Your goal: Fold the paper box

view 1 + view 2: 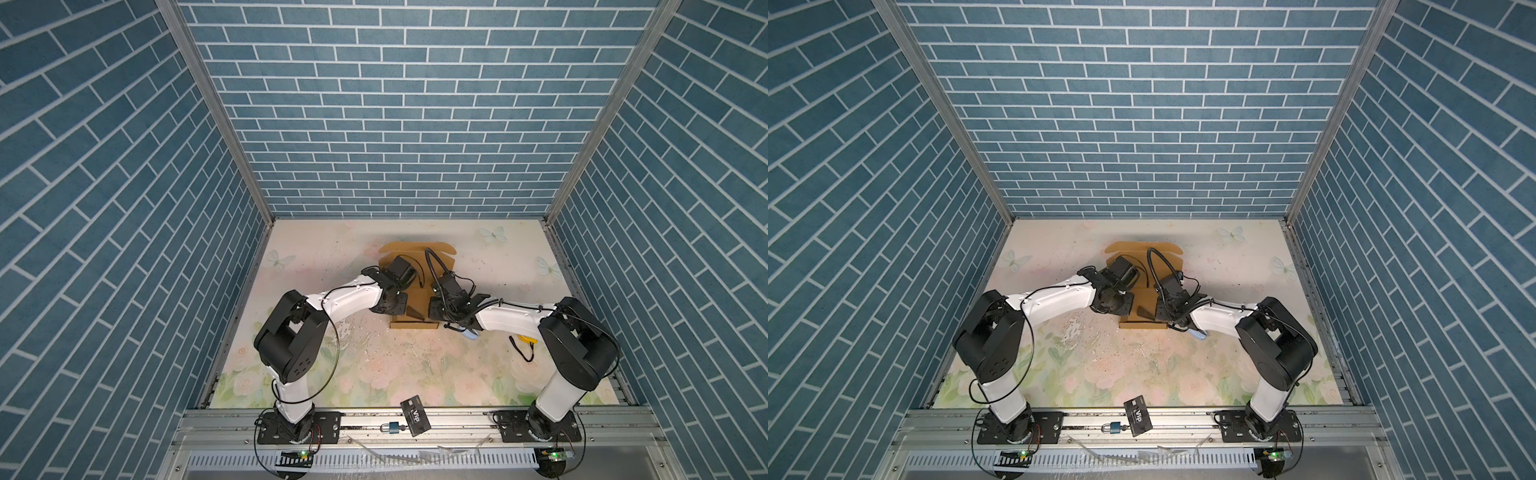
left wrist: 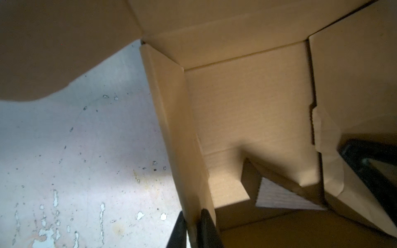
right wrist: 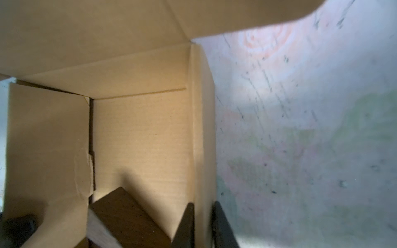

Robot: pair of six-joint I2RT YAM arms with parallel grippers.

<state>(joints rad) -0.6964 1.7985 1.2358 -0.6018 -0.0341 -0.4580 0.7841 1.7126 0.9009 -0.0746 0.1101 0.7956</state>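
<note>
Box (image 1: 405, 250) (image 1: 1133, 249): tan cardboard, mid-bench and toward the far wall in both top views. The far flap is open; the near wall and both side walls are raised.
Left fingers (image 2: 209, 232): clenched on the box's left side wall, one finger inside and one outside, the cardboard pinched between them.
Right fingers (image 3: 222, 227): grasping the right side wall the same way, one finger on each face of the wall.
Arms: the left arm (image 1: 349, 297) and right arm (image 1: 511, 318) reach in from the near corners, each wrist over its own side of the box.
Block (image 1: 414, 312) (image 3: 129, 216): dark brown, inside the box by the near wall, tilted, between the two wrists.
Wall edge (image 3: 86, 163): creased and ragged, seen from the right wrist.
Bench (image 1: 374, 365): floral print, scuffed and flecked.
Card (image 1: 414, 417): black, "VIP", on the front rail, with a padlock (image 1: 390, 428) just beside it.
</note>
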